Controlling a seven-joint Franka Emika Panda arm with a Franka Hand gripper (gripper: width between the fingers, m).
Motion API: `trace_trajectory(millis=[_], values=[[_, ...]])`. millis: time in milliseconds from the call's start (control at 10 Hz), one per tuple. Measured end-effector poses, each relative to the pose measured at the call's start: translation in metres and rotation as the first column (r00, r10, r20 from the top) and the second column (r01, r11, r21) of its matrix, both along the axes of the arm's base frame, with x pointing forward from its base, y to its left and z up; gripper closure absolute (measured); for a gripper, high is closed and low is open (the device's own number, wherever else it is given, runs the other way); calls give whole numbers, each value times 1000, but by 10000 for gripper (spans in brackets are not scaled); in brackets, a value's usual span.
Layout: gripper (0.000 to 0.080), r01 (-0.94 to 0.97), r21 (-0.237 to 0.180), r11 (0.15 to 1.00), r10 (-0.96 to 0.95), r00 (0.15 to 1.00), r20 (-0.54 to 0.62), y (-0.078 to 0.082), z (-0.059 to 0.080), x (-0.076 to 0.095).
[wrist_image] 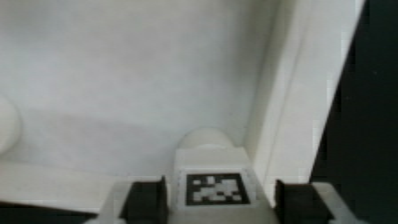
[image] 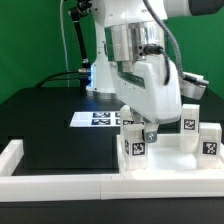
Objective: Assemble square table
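The white square tabletop lies at the exterior view's lower right, raised rim up. Four white block legs with tags show on it: two by my gripper, two more further right. In the wrist view a tagged leg stands upright between my fingers, next to the tabletop's rim. Both dark pads sit against the leg's sides, so the gripper is shut on it. The leg's foot is hidden.
The marker board lies behind the arm on the black table. Low white border strips run along the left and front edges. A rounded white shape shows at the wrist view's edge.
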State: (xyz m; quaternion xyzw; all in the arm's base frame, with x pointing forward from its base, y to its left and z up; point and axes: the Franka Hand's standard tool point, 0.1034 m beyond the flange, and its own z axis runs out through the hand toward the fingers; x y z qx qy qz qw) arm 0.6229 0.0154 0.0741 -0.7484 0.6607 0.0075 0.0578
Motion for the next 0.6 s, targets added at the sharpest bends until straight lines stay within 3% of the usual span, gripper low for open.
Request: trace_trajectory(millis=[300, 500, 600], values=[[509, 453, 25, 891, -453, 892, -16, 7, 0, 7], [509, 517, 28, 856, -516, 856, -22, 7, 0, 8], [400, 417, 17, 909, -417, 909, -14, 4, -2, 3]])
